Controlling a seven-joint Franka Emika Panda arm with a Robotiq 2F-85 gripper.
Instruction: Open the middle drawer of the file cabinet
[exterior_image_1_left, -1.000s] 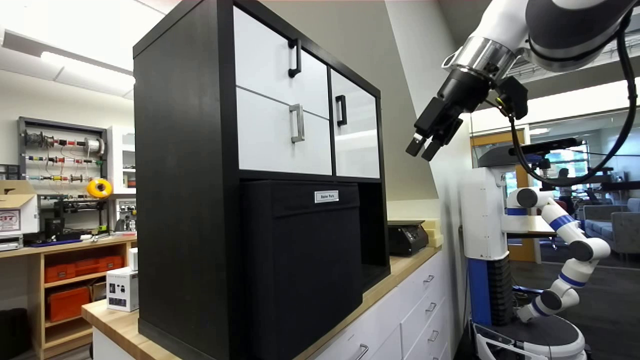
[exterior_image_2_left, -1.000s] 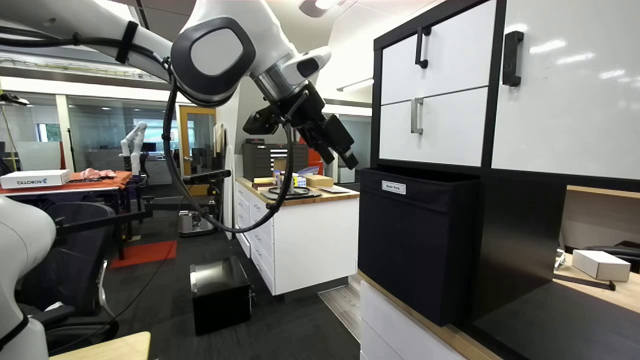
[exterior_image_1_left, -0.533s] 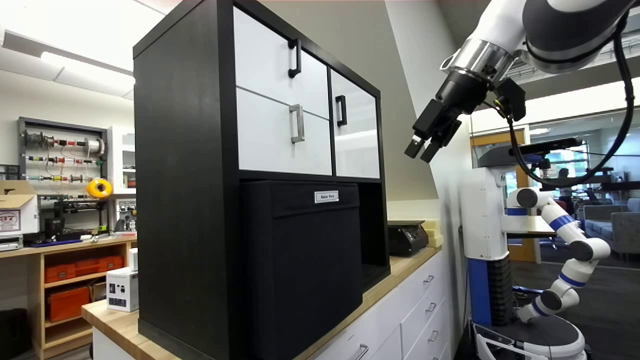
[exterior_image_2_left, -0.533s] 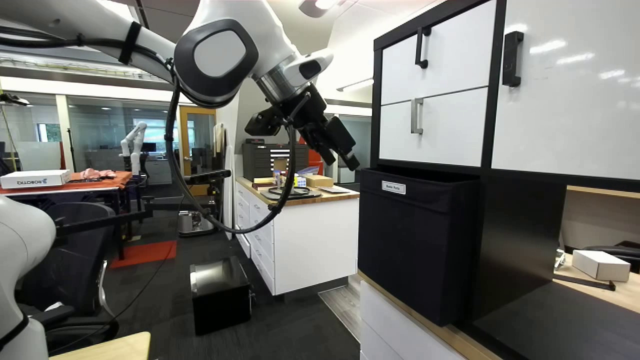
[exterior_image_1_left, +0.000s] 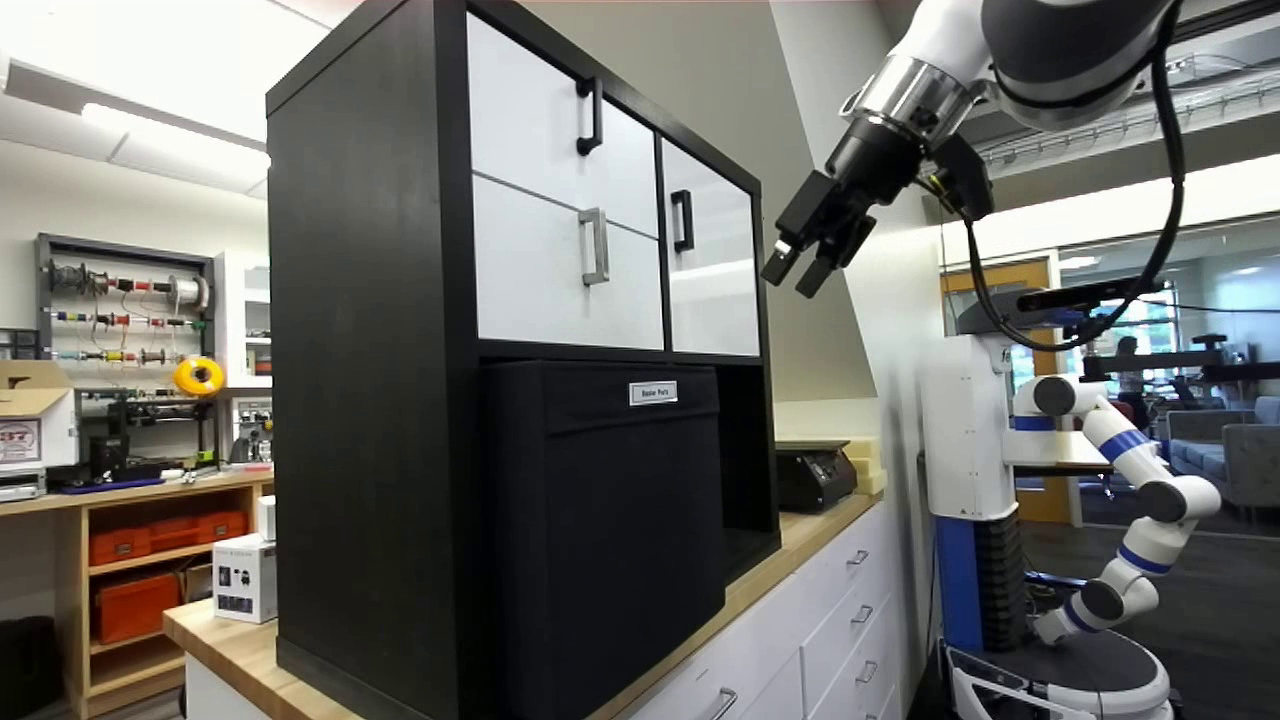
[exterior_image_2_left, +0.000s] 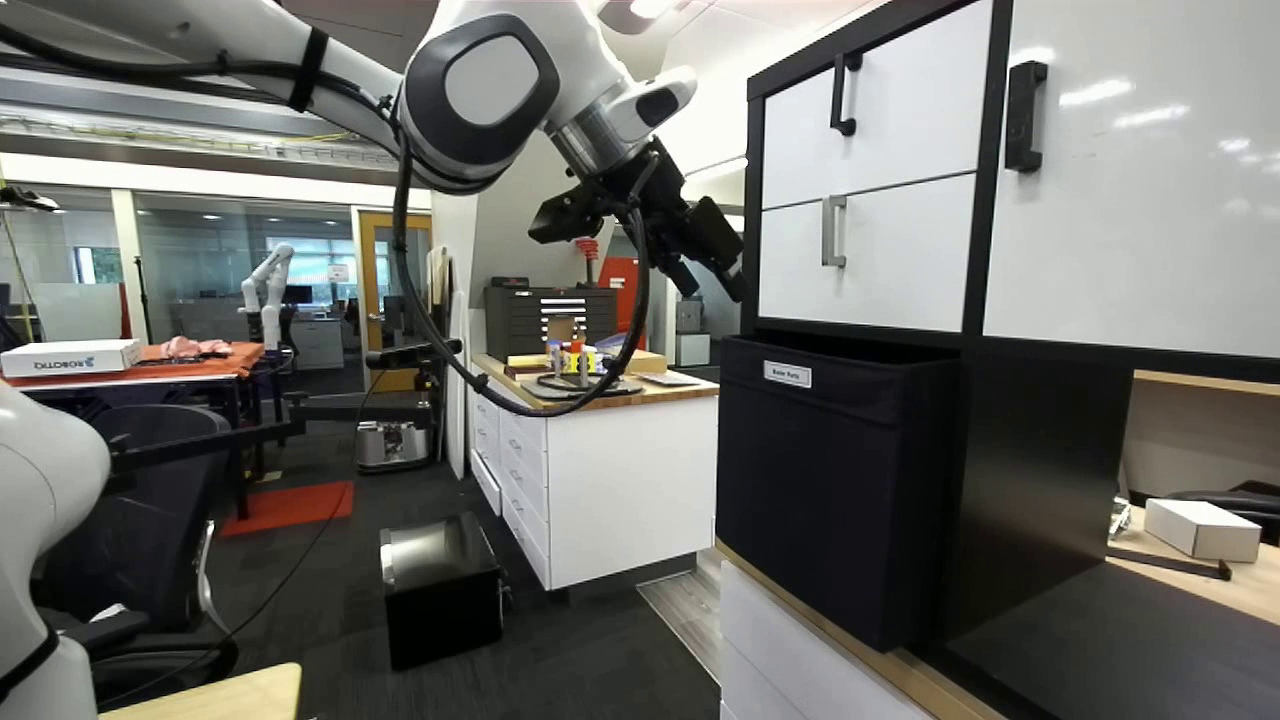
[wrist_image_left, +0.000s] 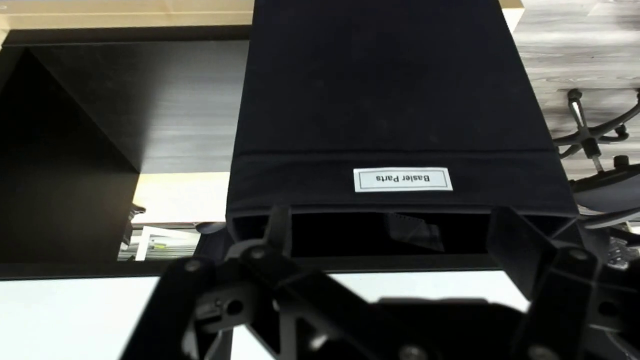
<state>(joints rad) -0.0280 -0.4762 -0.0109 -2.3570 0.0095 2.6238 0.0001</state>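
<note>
hanging in the air before the file cabinet, with widely parted fingers
slanted down from the white arm in both exterior views, apart from the middle drawer and from its silver bar handle. as for the middle drawer: closed, set in the file cabinet directly under the top white front with its black handle, beside a tall white door, and over a black fabric bin. in the wrist view, shown far from each other across the bin's mouth, with a label on the bin bearing the upside-down words "basler parts"; cannot tell how near to the bin. under the file cabinet in an exterior view: a wooden table, also carrying a white box with dark printed pictures on its side.
</note>
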